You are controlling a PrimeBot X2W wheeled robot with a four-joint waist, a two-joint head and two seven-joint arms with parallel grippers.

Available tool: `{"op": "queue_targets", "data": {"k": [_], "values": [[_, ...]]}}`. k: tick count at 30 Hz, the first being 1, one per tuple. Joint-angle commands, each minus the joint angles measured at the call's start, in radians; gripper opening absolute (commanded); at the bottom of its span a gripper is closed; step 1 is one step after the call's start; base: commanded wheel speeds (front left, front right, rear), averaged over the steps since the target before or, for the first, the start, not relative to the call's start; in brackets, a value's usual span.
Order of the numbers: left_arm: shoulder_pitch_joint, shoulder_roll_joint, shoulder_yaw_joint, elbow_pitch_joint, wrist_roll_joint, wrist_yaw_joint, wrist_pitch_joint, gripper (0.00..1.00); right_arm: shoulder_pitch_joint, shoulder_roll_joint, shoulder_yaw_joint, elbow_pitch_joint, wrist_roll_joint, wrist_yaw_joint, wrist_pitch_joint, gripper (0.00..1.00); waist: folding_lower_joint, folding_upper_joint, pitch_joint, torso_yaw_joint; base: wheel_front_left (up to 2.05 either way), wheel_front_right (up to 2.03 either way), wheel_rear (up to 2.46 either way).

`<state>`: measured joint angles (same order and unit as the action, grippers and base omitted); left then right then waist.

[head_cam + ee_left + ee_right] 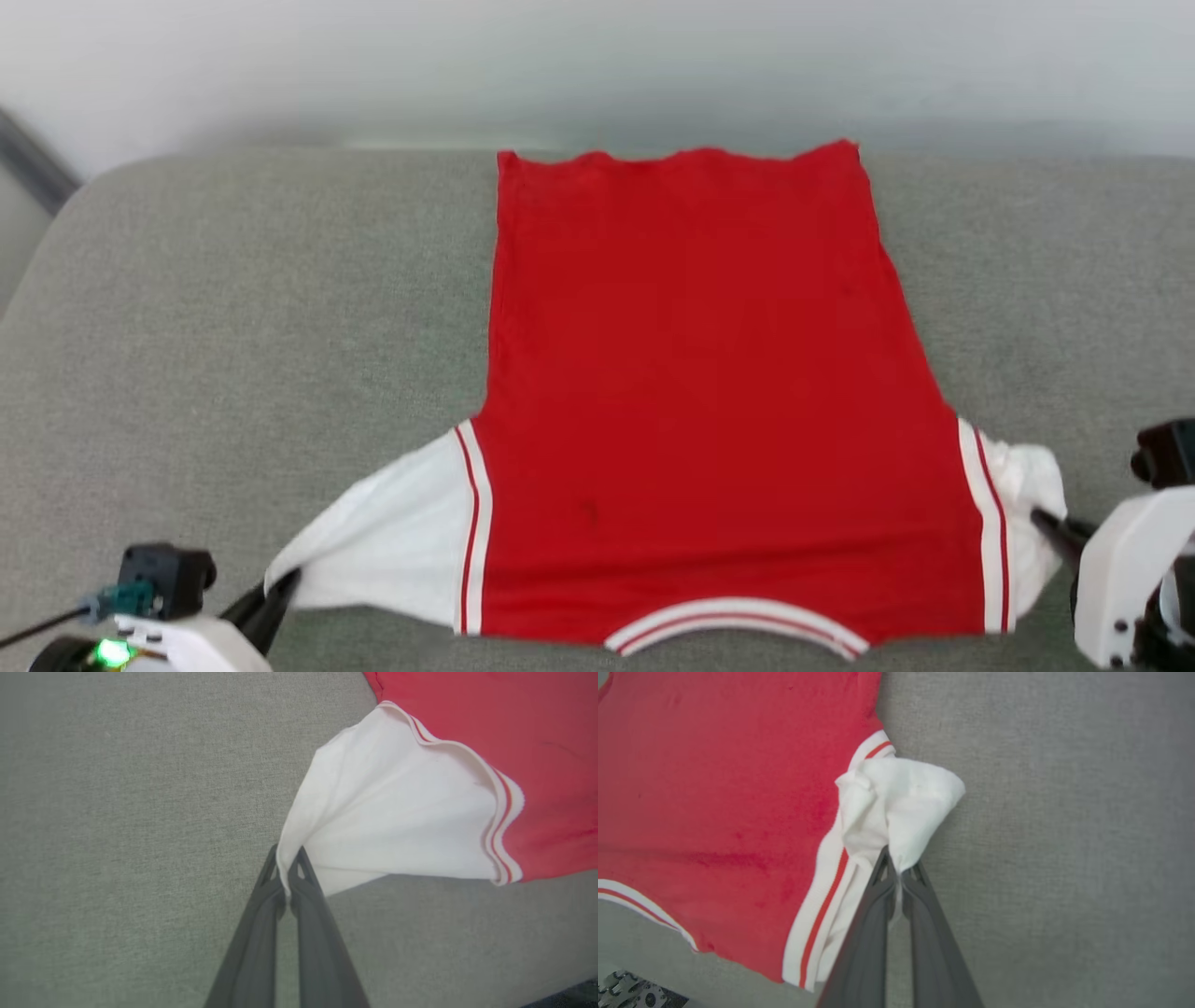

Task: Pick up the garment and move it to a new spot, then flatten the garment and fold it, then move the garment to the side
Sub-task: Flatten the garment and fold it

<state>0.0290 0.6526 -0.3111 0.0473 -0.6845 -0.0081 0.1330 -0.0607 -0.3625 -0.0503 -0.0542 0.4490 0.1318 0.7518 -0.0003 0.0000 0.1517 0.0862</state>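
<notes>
One broad grey cushion (233,308) carries everything. On its middle the garment (700,373) lies spread, plain red side up (no print shows). Its long axis runs from the cushion's far edge, where the hem sits, to the near edge, where the striped collar trim (738,623) curves. The left sleeve (392,541) fans out flat toward the cushion's near-left; the right sleeve (1027,485), toward the near-right, is bunched and crumpled. The left gripper (285,870) is clamped on the tip of the left sleeve, white cloth pinched between its fingers. The right gripper (899,868) is likewise closed on the bunched right sleeve. So the red body lies inward and away from both pincers, each arm nearest its own sleeve. My judgement: flattening is in hand, and an outward pull along the cushion's near edge would draw the shoulders taut; the right side needs more.
</notes>
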Motion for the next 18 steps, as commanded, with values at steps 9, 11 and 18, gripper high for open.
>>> {"op": "queue_targets", "data": {"k": [9,11,18], "values": [[0.187,0.019,-0.008,-0.102,-0.05,0.052,0.062,0.0,0.166,0.041,-0.072,-0.101,-0.008,-0.002,0.127,0.0,0.0003,0.0,-0.038,-0.008,0.0,0.0,0.0],[0.195,0.011,-0.018,-0.108,-0.046,0.056,0.056,0.0,0.18,0.048,-0.075,-0.104,-0.013,-0.002,0.128,0.0,0.0003,0.0,-0.033,-0.005,0.0,0.0,0.0],[0.174,-0.027,-0.04,-0.169,-0.066,0.04,0.053,0.0,0.167,0.042,-0.069,-0.121,-0.029,-0.002,0.14,0.49,0.0003,0.0,-0.008,0.004,0.0,0.0,0.0]]}}
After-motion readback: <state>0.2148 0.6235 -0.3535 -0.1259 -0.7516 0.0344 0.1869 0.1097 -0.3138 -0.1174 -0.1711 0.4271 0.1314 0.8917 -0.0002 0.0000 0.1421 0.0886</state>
